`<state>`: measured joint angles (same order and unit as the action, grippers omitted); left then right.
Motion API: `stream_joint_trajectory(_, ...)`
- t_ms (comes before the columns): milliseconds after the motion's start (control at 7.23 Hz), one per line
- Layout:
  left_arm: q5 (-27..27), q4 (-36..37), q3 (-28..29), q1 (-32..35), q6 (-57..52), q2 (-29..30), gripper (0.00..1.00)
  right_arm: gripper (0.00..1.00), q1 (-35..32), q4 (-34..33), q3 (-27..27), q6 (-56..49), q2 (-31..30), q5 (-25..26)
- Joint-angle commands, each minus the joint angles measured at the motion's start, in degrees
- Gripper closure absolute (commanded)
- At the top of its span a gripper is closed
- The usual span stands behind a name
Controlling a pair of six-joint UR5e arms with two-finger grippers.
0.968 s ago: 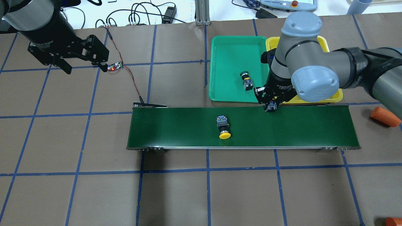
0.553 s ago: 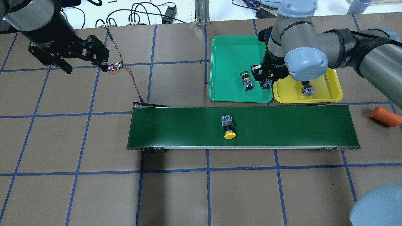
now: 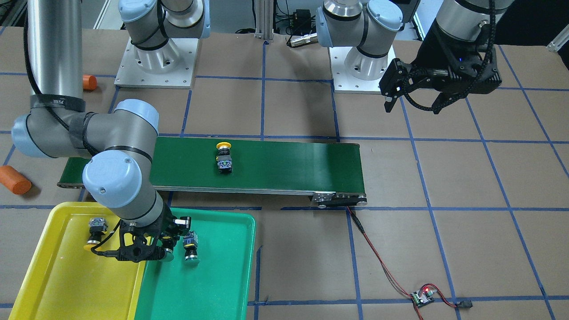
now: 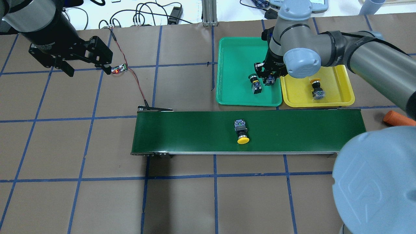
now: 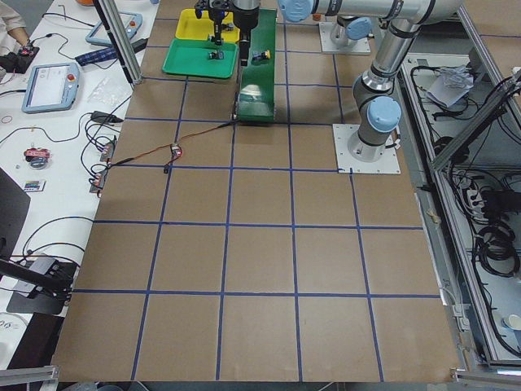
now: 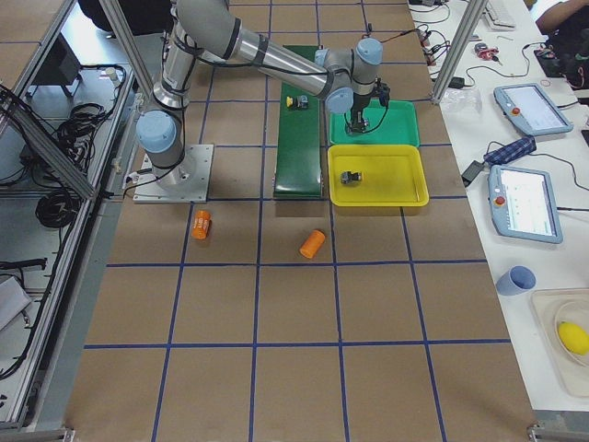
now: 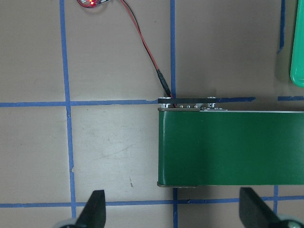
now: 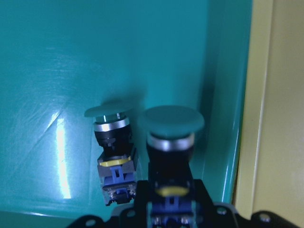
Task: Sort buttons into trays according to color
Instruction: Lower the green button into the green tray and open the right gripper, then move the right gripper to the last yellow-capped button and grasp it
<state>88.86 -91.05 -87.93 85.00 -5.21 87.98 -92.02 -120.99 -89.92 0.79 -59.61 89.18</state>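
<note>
Overhead exterior view is showing a brown table (image 4: 65,201) marked with blue tape lines. A long dark green belt (image 4: 182,130) is lying across its middle. Beyond the belt, a green tray (image 4: 237,52) and a yellow tray (image 4: 338,97) are sitting side by side with their edges touching.

The right arm (image 4: 367,55) is reaching across the yellow tray, and the right gripper (image 4: 269,79) is hanging over the green tray near the edge shared with the yellow tray. It is clamping a held green button (image 8: 173,126) by its body, with the cap pointing away from the wrist. Whether this button is touching the tray cannot be told.

The left gripper (image 4: 88,71) is hovering well apart from the belt, over bare table. Its fingers (image 7: 95,209) are spread wide and gripping nothing.

A loose green button (image 4: 254,84) is lying on its side in the green tray, just beside the held one. A first yellow button (image 4: 316,87) is lying in the yellow tray. A second yellow button (image 4: 241,131) is lying on the belt near its middle.

An orange cylinder (image 4: 398,119) is resting on the table past the belt's right end.
</note>
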Motion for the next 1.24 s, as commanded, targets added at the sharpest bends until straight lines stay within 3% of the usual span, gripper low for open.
stream_joint_trajectory(0, 0.0, 0.5, -0.1, 0.0, 0.0, 0.1, 0.00, 0.00, 0.3, 0.8, -0.6, 0.2, -1.7, 0.6)
stream_joint_trajectory(277, -0.3, 0.6, -0.1, 0.0, 0.0, 0.2, 0.00, 0.00, 0.2, 3.2, -1.7, 0.3, -5.7, 0.5)
stream_joint_trajectory(415, -0.3, 0.7, -0.1, 0.0, 0.0, 0.2, 0.00, 0.00, 0.2, 10.4, -4.0, 0.4, -10.1, 0.3)
stream_joint_trajectory(553, -0.3, 0.6, -0.1, 0.0, 0.0, 0.1, 0.00, 0.00, 0.1, 12.9, -8.2, 1.9, -15.0, 0.4)
stream_joint_trajectory(830, -0.4, 0.7, -0.1, 0.0, 0.0, 0.2, 0.00, 0.00, -0.1, 12.6, -18.8, 3.0, -23.8, -0.6)
stream_joint_trajectory(1106, -0.3, 0.7, -0.1, 0.0, 0.0, 0.2, 0.00, 0.00, -1.6, 13.0, -20.3, 3.0, -24.6, -2.5)
